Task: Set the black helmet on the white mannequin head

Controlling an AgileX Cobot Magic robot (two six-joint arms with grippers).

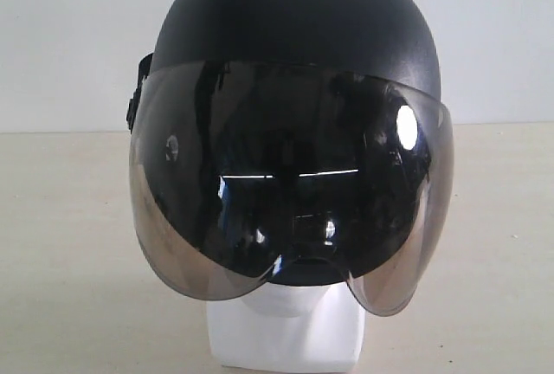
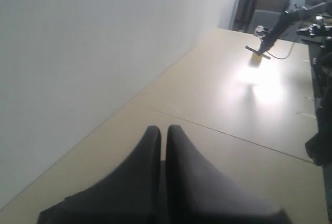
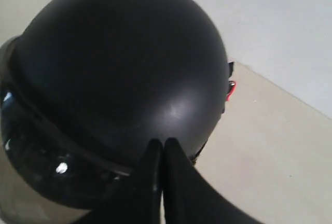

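Black helmet (image 1: 294, 19) caps white mannequin head (image 1: 286, 335); left end effector (image 2: 163, 130), right end effector (image 3: 163, 143) both closed, empty.

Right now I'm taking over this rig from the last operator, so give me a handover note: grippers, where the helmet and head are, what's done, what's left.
Left gripper: jaws shut, empty, over the bare table, away from the job.
Right gripper: jaws shut, holding nothing, close above the helmet; contact cannot be told.
Helmet sits on the head, visor down over the face; only chin and neck base show.
Done: helmet appears fully placed.
Left: probably only to lift the right arm clear.
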